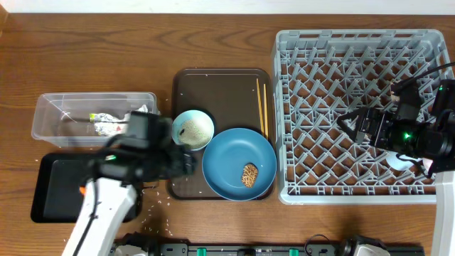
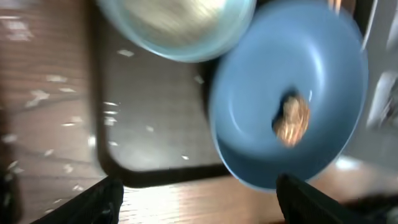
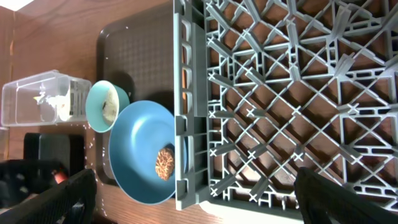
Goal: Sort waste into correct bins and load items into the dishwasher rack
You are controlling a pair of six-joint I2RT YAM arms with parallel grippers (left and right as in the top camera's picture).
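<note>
The left gripper [image 2: 200,191] hangs open and empty over the near edge of the brown tray [image 1: 220,92]. The right gripper [image 3: 199,199], spread wider and empty, is above the rack [image 1: 355,34] beside that tray. The brown food piece [image 1: 249,176] lies on the blue plate [image 1: 226,153] at the tray's near right corner; it looks light and crumbly, so pinch gently across its middle.

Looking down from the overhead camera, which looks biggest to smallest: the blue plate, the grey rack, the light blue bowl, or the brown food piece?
Largest to smallest:
1. grey rack
2. blue plate
3. light blue bowl
4. brown food piece
</note>
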